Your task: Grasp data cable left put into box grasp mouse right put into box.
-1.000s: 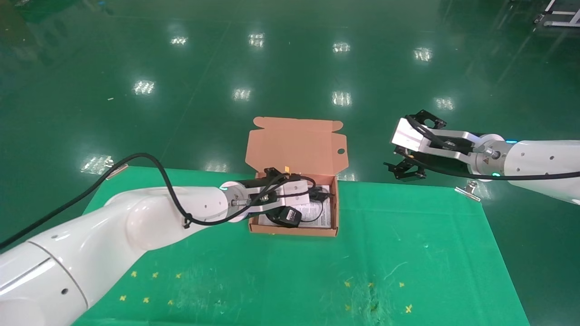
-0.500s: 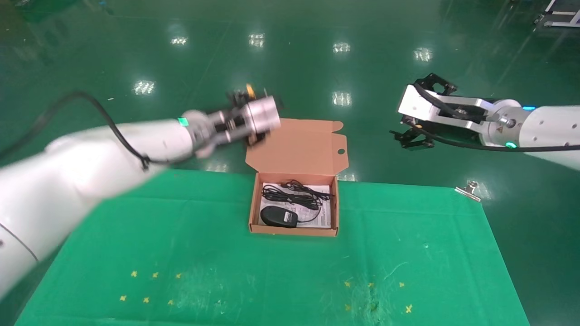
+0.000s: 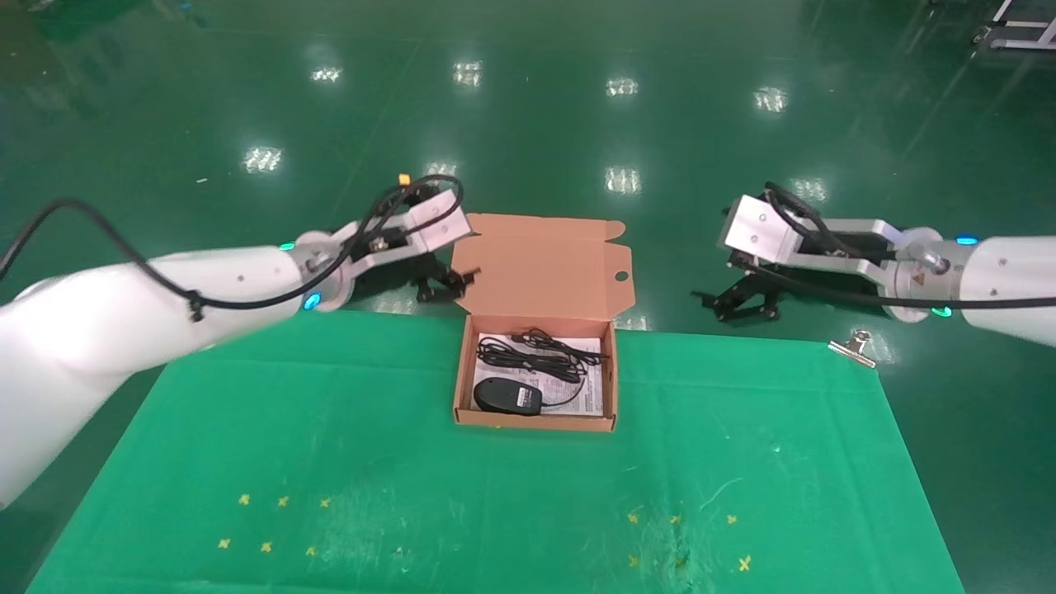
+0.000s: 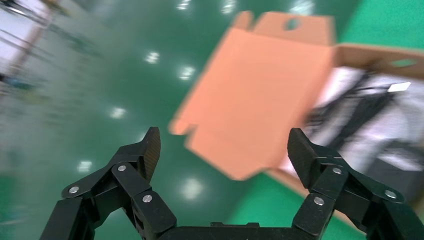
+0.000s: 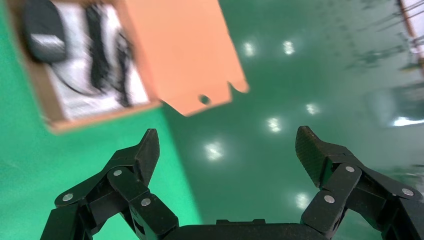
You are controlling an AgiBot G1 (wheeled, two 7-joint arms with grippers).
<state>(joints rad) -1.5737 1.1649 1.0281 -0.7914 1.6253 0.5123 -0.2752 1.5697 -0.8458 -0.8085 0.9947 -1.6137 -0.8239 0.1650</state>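
Note:
The orange-brown box [image 3: 535, 422] stands open on the green cloth, its lid [image 3: 540, 264] tilted back. Inside, on the white sheet, the black mouse [image 3: 506, 397] lies at the near left and the black data cable [image 3: 536, 355] lies bundled in the far half. My left gripper [image 3: 445, 285] is open and empty, in the air just left of the lid. My right gripper [image 3: 738, 301] is open and empty, off the table's far edge, right of the box. The left wrist view shows the lid [image 4: 260, 100] beyond its gripper [image 4: 225, 145]. The right wrist view shows the box [image 5: 55, 122], the mouse [image 5: 44, 30] and its gripper [image 5: 227, 145].
The green cloth table [image 3: 742, 462] has small yellow cross marks near the front. A metal clip [image 3: 854, 346] holds the cloth at the far right corner. A shiny green floor lies beyond the table's far edge.
My left gripper has come up out of the box, leaving the mouse and cable inside, and now hangs left of the lid. My right gripper shifted only slightly.

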